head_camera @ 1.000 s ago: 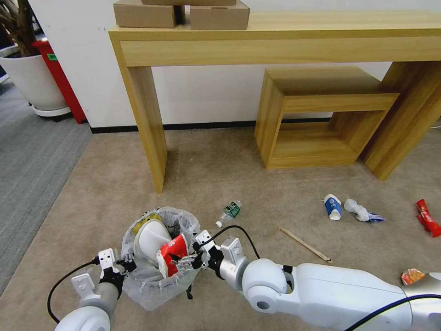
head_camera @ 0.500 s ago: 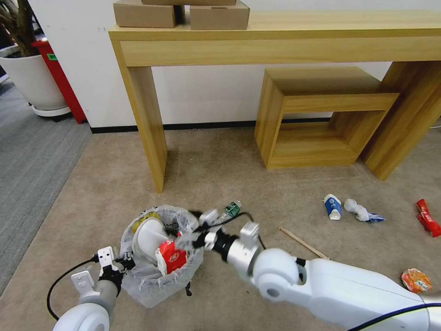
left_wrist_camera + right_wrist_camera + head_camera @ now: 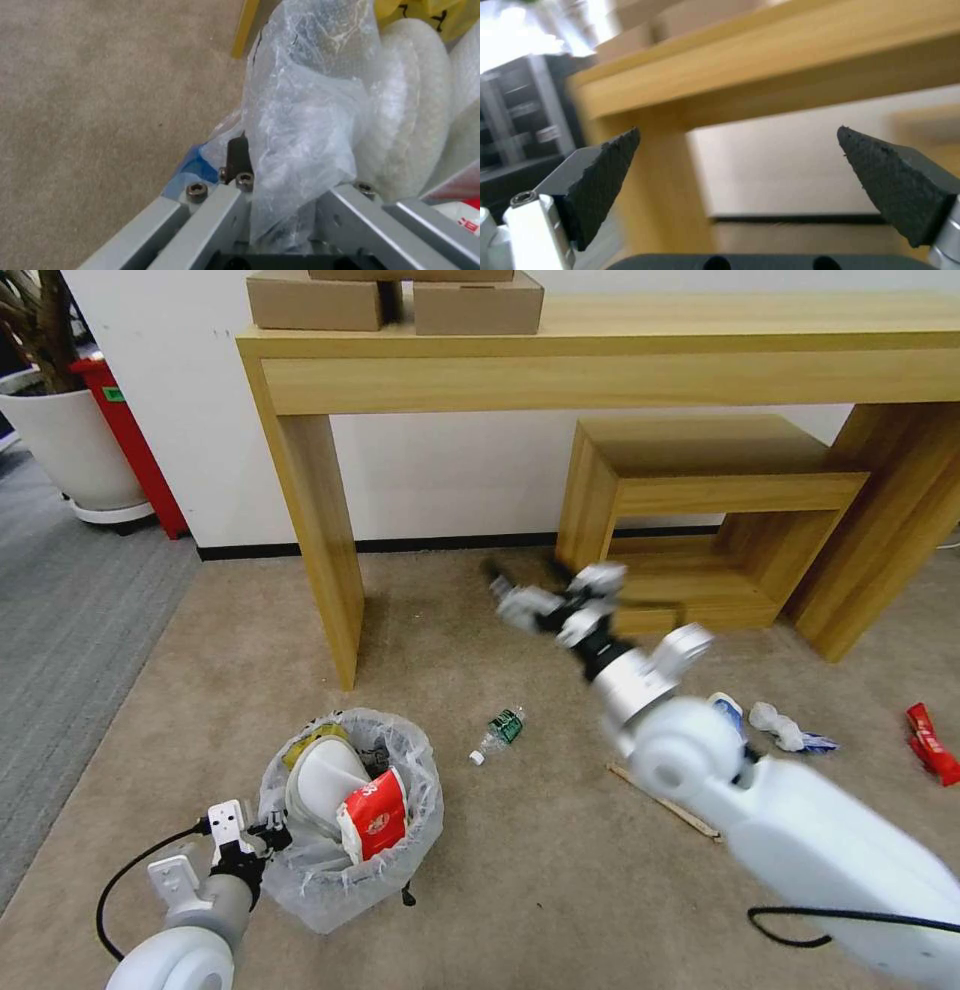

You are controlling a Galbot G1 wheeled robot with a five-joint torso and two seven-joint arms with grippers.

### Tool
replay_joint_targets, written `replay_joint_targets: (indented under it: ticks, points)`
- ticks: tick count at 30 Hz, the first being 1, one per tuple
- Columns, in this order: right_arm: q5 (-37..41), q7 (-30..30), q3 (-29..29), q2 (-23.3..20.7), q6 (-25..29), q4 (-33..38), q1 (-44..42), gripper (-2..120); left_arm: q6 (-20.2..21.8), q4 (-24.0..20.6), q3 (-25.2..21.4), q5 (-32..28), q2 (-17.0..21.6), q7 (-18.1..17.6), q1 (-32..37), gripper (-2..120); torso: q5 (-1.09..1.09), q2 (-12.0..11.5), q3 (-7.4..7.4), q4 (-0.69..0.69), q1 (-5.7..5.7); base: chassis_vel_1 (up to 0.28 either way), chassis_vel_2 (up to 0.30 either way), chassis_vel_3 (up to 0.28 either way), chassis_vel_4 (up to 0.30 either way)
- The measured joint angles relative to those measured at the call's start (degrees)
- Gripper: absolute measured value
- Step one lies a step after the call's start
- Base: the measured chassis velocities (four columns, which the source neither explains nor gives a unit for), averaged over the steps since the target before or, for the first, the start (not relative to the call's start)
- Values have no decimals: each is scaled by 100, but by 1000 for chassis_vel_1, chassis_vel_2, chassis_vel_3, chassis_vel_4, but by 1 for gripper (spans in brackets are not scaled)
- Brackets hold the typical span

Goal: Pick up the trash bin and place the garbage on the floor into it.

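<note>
Beige carpet: floor (image 3: 500,870) running to a white wall, grey ribbed carpet on the left.
Furniture: wooden table (image 3: 600,360), low shelf (image 3: 700,520) under it.
Bin (image 3: 350,810): on the floor, front left.
Left gripper (image 3: 265,842): clamped on bin's bag rim.
Right gripper (image 3: 530,585): raised, jaws apart, holding nothing.
Garbage: bottle (image 3: 500,732), stick (image 3: 665,800), cup (image 3: 725,710), red wrapper (image 3: 930,742) on the floor.

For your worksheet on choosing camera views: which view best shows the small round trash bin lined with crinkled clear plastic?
Head view: the whole trash bin shows. Left wrist view shows only part of it, close up; right wrist view, none.
</note>
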Motion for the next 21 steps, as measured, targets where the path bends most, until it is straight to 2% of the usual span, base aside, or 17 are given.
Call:
replay_joint_targets:
  ticks: [2, 3, 6, 10, 13, 21]
  points:
    - [-227, 26, 981, -13, 1, 35, -710, 100, 0, -78, -20, -12, -13, 8, 15, 1, 0, 0, 0, -1, 0, 0, 0, 0, 0]
    - [-227, 26, 981, -13, 1, 35, -710, 100, 0, -78, -20, -12, -13, 8, 15, 1, 0, 0, 0, -1, 0, 0, 0, 0, 0]
    - [-633, 56, 2096, 90, 81, 165, -1833, 100, 4, -177, -35, -18, -20, 12, 22, 1, -1, 1, 0, -2, 0, 0, 0, 0, 0]
    - [-885, 58, 2486, 199, 162, 206, -2393, 100, 13, -247, -39, -23, -14, 13, 45, 1, 0, 0, 0, -2, 0, 0, 0, 0, 0]
    - [-1216, 71, 2979, 477, 176, 418, -3216, 100, 30, -392, -79, -36, -11, 15, 114, 1, 1, 1, 0, -2, 0, 0, 0, 0, 0]
    - [-2039, 392, 3025, 941, 43, 533, -3759, 100, 35, -459, -95, -8, -73, 78, 184, 1, -2, 1, -1, 0, -1, 0, 0, 0, 0]
